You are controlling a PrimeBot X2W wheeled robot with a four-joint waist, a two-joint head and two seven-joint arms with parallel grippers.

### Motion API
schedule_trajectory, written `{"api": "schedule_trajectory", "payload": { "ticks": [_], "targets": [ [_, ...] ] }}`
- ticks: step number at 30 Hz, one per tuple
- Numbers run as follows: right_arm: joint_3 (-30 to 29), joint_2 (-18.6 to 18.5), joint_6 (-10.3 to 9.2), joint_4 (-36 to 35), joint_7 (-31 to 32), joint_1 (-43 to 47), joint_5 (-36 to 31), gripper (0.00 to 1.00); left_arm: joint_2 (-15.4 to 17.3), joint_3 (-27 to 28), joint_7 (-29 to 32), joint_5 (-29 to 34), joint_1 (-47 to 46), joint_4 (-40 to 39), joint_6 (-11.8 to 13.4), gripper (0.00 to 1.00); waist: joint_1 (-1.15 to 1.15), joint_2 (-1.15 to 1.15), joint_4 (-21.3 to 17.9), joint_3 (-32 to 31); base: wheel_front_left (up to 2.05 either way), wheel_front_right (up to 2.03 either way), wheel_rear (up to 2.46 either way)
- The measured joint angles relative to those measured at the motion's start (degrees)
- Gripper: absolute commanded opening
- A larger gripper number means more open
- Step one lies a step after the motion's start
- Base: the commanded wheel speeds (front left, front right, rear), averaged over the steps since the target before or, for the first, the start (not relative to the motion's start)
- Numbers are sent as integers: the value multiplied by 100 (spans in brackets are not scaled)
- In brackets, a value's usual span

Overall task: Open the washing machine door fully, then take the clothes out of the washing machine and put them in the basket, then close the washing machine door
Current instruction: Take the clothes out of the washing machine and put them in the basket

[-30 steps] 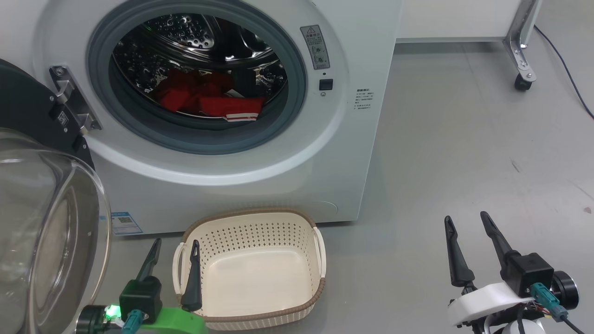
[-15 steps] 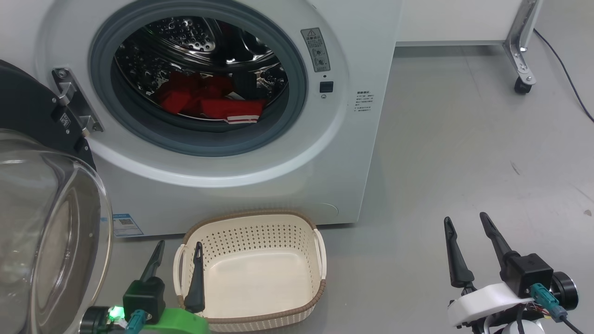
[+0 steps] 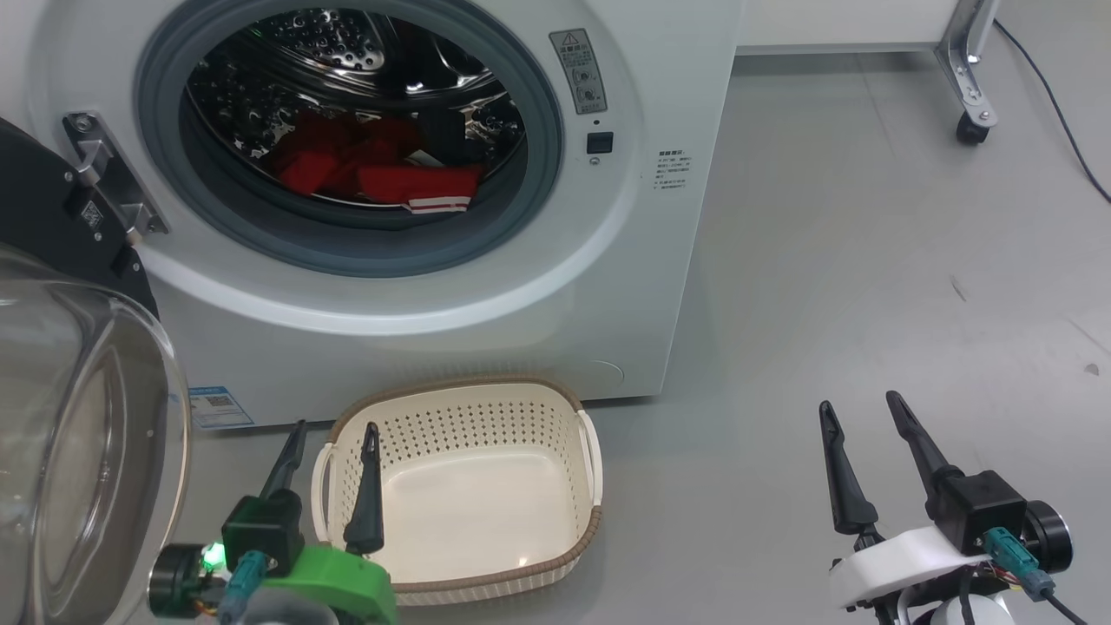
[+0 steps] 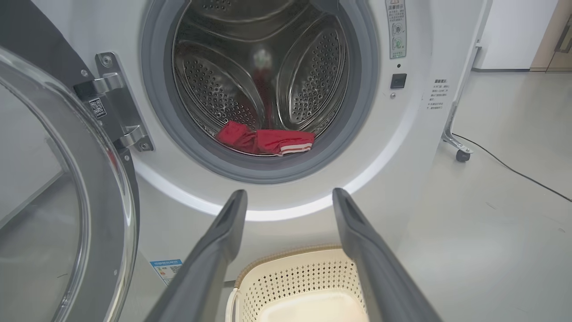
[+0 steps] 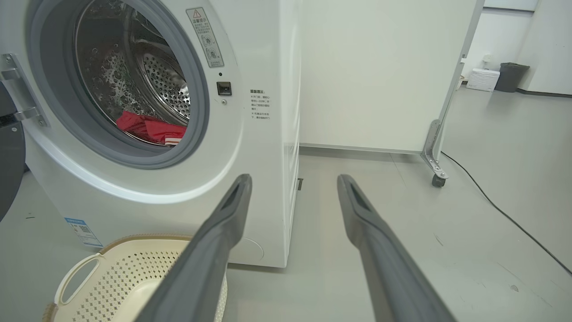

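door point(image 3: 87, 417) swung open at 9 o'clock, clothes point(image 3: 408, 184) heaped at 12, basket point(image 3: 469, 425) set at 6, left gripper point(image 3: 335, 427) and right gripper point(image 3: 858, 401) spread

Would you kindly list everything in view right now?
washing machine: one, white, straight ahead.
washing machine door: one, black-rimmed glass, open at left.
clothes: one heap, red with white stripes, inside drum.
basket: one, cream, brown rim, floor before machine.
cable: one, black, floor far right.
left gripper: one, dark fingers, open, by basket's left handle.
right gripper: one, dark fingers, open, above floor at right.
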Motion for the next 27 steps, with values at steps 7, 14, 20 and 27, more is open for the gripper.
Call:
{"api": "schedule_trajectory", "payload": {
  "ticks": [7, 14, 20, 27],
  "targets": [
    [29, 1, 3, -155, -1, -46, -9, 100, -1, -34, 8, -142, -675, 147, -9, 100, 0, 0, -126, 287, 0, 0, 0],
    [93, 0, 68, -287, -1, -374, -9, 100, -19, -49, 502, -252, -1674, 665, -252, 100, 0, 0, -316, 801, 0, 0, 0],
    [134, -1, 102, -388, -1, -637, -5, 100, 11, 96, 966, -421, -2491, 1026, -381, 100, 0, 0, -510, 1245, 0, 0, 0],
    [256, -3, 167, -421, -1, -987, 43, 100, 356, 346, 1485, -464, -3372, 1407, -488, 100, 0, 0, -791, 1761, 0, 0, 0]
  ]
}}
